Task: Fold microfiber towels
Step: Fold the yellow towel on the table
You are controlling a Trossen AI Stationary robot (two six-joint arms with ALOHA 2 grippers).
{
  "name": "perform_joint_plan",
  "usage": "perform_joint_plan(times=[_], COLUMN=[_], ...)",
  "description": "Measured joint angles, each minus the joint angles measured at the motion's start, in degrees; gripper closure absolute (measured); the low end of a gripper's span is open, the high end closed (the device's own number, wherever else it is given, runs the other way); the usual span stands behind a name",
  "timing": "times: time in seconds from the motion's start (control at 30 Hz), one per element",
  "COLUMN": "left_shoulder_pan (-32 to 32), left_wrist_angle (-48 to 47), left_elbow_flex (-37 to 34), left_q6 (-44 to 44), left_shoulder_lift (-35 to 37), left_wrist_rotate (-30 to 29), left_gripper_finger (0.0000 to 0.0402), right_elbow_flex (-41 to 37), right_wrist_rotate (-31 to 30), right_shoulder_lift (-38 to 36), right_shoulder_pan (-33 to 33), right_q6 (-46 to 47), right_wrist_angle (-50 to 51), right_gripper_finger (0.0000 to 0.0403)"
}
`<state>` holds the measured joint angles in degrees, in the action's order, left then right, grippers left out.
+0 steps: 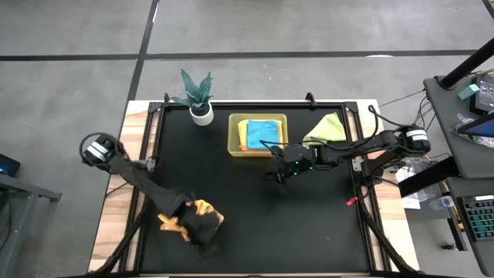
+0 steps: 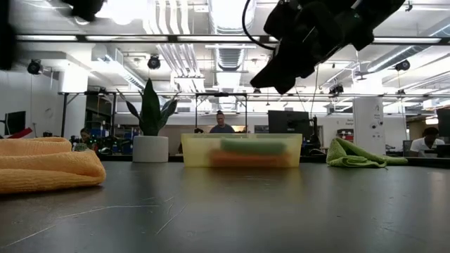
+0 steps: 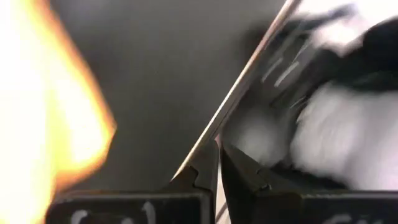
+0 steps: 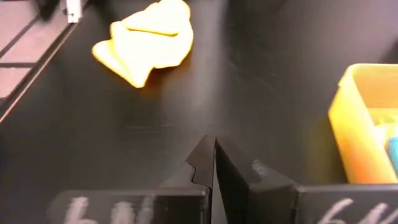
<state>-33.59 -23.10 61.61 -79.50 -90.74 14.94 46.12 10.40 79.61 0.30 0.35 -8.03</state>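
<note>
My left gripper (image 1: 202, 245) clenched empty beside orange towel (image 1: 202, 208); right gripper (image 1: 278, 174) clenched near bin (image 1: 233, 136).

Both arms are matte black with jointed links; black cables trail alongside, and white markings show on the wrist blocks.

Orange-yellow towel (image 1: 202, 208): bunched, counter's near-left. Lime green towel (image 1: 326, 128): crumpled, far-right. Teal blue towel (image 1: 263, 131): folded flat on orange one, in bin.
</note>
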Motion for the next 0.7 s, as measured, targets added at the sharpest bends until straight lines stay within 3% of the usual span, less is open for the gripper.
perform_joint_plan(times=[0.2,0.4,0.5,0.7], left_shoulder_pan=[-5.9,-7.2,-7.1,-7.2], left_wrist_angle=[-10.3,-18.6,-18.4,-21.2], left_elbow_flex=[0.1,-0.4,-1.3,-3.2], left_q6=[-13.5,-14.3,-11.8,-11.5], left_shoulder_lift=[0.0,0.0,-0.1,-0.1], left_wrist_rotate=[-0.6,-6.6,-9.1,-9.2], left_gripper_finger=[0.04,0.0401,0.0399,0.035], right_elbow_flex=[-0.1,-0.1,-0.2,-0.3], right_wrist_rotate=[0.1,0.0,-0.1,-1.9], right_shoulder_lift=[-0.4,-0.4,-0.4,-0.4], right_shoulder_pan=[2.0,3.3,3.9,4.6], right_q6=[-1.4,0.5,1.2,1.2], right_wrist_angle=[0.0,0.0,-0.1,-0.4], right_gripper_finger=[0.0394,0.0394,0.0394,0.0394])
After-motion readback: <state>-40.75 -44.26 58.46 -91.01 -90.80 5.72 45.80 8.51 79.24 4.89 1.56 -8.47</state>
